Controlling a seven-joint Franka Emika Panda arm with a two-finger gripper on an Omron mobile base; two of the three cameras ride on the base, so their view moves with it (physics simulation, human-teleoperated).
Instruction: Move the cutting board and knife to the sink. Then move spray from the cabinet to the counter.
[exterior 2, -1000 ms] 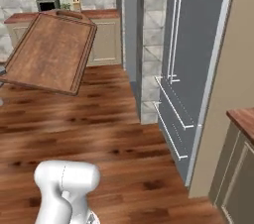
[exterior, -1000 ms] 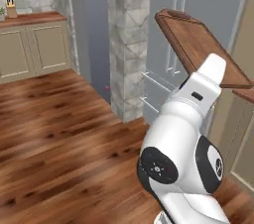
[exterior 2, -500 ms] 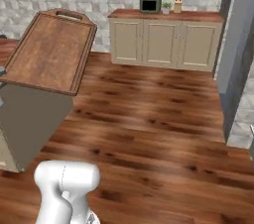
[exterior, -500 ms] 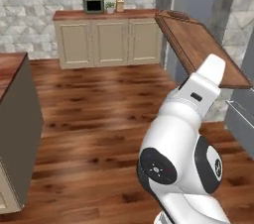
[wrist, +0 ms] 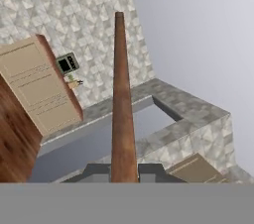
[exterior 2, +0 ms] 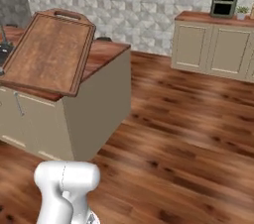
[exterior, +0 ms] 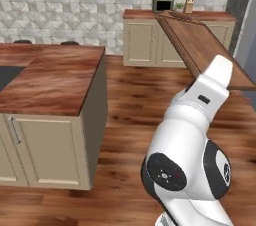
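The claw (wrist: 124,168) is pinched tight on the cutting board (wrist: 120,94), which the hand view shows edge-on as a thin brown strip rising from between the two dark tips. The board is off any surface, carried in the air, tilted, above the wooden floor.

As for handling, it looks like a stiff slab of dark wood that will not flex, and it is broad and long next to the claw, so most of its weight likely hangs well out from the pinch. A grip on one thin edge gives little hold against twisting, so I judge that the board could pivot or slide in the pads if the arm swings hard. A hold nearer the middle of a long edge would balance it better.

The right base view gives the board's (exterior 2: 49,52) full flat face, with a handle slot cut through its far short end, hanging in front of the island surface (exterior 2: 101,54). The left base view shows the same board (exterior: 200,45) slanting down behind the white arm, with the far surface (exterior: 140,15) and a small oven (exterior: 163,0) beyond. The hand view alone shows the thickness of the board and the grip itself.
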